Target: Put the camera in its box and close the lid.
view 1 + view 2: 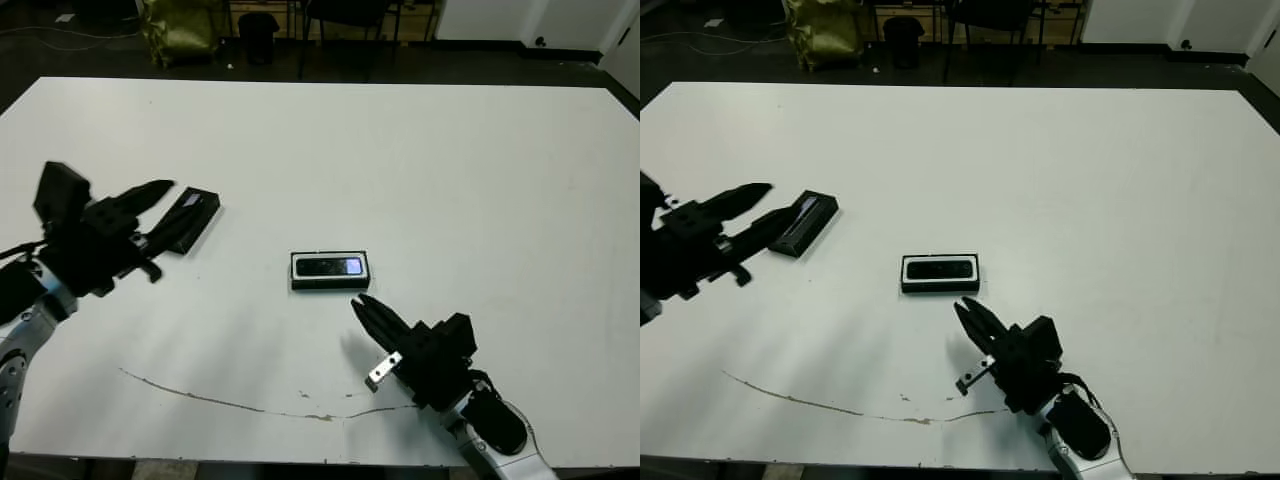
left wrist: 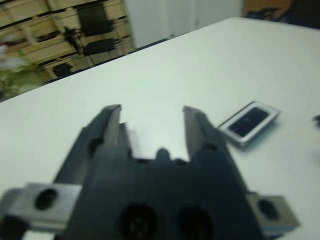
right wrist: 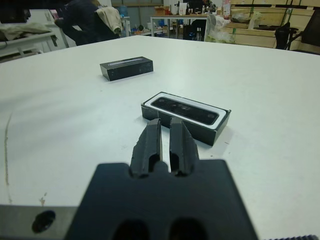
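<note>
The box (image 1: pixel 330 286), a shallow black tray with a white lining, sits at the middle of the table. The camera (image 1: pixel 331 266), a glossy dark bar, lies inside it. The lid (image 1: pixel 190 218) rests apart on the table to the left, its pale strip facing up. My left gripper (image 1: pixel 168 205) is open in the air well above the table, with nothing between its fingers, clear of the lid. My right gripper (image 1: pixel 358 301) is shut on nothing, its tips just short of the box's front wall. The right wrist view shows the box (image 3: pixel 215 131) close ahead and the lid (image 3: pixel 126 68) farther off.
A thin dark scratch (image 1: pixel 220 400) runs along the table near the front edge. Past the far edge stand chairs and a yellow-green bag (image 1: pixel 180 30). A person (image 3: pixel 85 22) sits beyond the table in the right wrist view.
</note>
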You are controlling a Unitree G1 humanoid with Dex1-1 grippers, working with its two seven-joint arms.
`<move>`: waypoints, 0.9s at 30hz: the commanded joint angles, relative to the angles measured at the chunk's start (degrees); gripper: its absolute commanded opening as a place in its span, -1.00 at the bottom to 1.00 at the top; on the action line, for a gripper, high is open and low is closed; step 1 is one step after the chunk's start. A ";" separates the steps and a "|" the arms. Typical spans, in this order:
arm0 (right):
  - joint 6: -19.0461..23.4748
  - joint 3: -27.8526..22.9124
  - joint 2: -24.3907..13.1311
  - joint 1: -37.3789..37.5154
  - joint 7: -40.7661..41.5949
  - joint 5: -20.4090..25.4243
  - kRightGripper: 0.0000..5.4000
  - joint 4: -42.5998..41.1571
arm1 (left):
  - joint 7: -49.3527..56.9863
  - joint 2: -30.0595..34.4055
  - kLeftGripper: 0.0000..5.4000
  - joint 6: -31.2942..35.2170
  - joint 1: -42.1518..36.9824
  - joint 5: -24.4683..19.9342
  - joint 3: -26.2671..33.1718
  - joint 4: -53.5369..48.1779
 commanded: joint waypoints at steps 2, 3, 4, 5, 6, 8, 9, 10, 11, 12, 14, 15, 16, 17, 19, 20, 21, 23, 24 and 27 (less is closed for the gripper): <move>1.35 -0.11 -0.30 0.68 -0.34 0.32 -1.00 0.12 | -0.36 -0.84 0.47 -3.38 0.92 2.07 -1.30 6.90; 1.65 -0.04 -0.37 0.69 -0.47 0.18 -1.00 -0.05 | -0.25 -1.30 0.56 -3.06 0.72 1.73 -1.54 8.05; 1.56 -0.04 -0.36 0.70 -0.41 0.28 -1.00 0.01 | -0.10 -1.78 0.64 -2.09 0.47 1.10 -1.73 9.05; 0.50 -0.12 -0.22 0.65 -0.08 0.47 -1.00 0.80 | 0.17 -2.11 0.73 -1.49 0.25 1.05 -2.17 9.98; -1.62 -0.26 0.03 0.51 0.48 0.64 -1.00 2.44 | 0.38 -2.50 0.82 -1.17 0.04 1.08 -2.64 10.86; -3.11 -0.39 0.12 0.48 0.94 0.83 -1.00 3.80 | 0.83 -3.55 0.99 -0.54 -0.27 0.87 -3.22 12.12; -2.53 -0.32 -0.04 0.56 0.75 0.68 -1.00 3.31 | 0.73 -3.97 0.99 0.21 -0.46 0.43 -3.53 12.77; -1.08 -0.14 -0.40 0.60 0.26 0.11 -1.00 2.13 | 0.49 -4.67 0.99 1.30 -0.67 -0.49 -3.72 13.54; -1.01 -0.08 -0.44 0.59 0.12 -0.07 -1.00 1.95 | 0.27 -5.20 0.99 2.31 -0.86 -1.27 -3.91 14.11; -1.74 -0.15 -0.23 0.65 0.18 0.14 -1.00 2.35 | -0.02 -5.66 0.99 3.27 -1.05 -2.05 -4.11 14.59; -2.13 -0.18 -0.03 0.87 0.15 0.40 -1.00 2.53 | -0.77 -6.33 0.99 4.06 -1.50 -2.94 -4.75 15.62; -1.90 -0.15 -0.07 0.96 0.07 0.36 -1.00 2.28 | -0.89 -6.67 0.99 4.18 -1.71 -3.11 -5.03 16.02; -0.80 -0.07 -0.25 1.04 -0.28 0.09 -1.00 1.56 | -0.84 -7.20 0.99 4.23 -1.96 -3.40 -5.15 16.54; -0.44 -0.04 -0.34 1.03 -0.34 0.04 -1.00 1.37 | -0.40 -7.85 0.99 4.40 -2.20 -3.60 -5.18 16.91; -1.24 -0.08 -0.32 1.01 -0.03 0.28 -1.00 1.66 | 0.05 -8.89 0.99 3.06 -2.57 -3.04 -5.35 17.89; -2.12 -0.15 -0.19 0.97 0.37 0.69 -1.00 2.09 | 0.20 -9.21 0.99 2.09 -2.67 -2.50 -5.45 18.30; -2.81 -0.20 -0.15 0.89 0.49 0.64 -1.00 2.58 | 0.71 -9.58 0.99 0.78 -2.76 -1.63 -5.58 18.72; -5.35 -0.36 -0.04 0.55 0.98 0.26 -1.00 4.90 | 2.77 -10.35 0.99 -1.80 -2.50 0.54 -5.90 18.77; -6.29 -0.35 -0.17 0.44 0.96 -0.32 -1.00 5.80 | 3.83 -10.76 0.99 -3.18 -2.21 1.63 -6.03 18.60; -4.56 -0.17 -0.50 0.85 0.34 -0.52 -1.00 4.18 | 7.97 -11.12 0.99 -8.41 -1.10 7.19 -7.29 18.11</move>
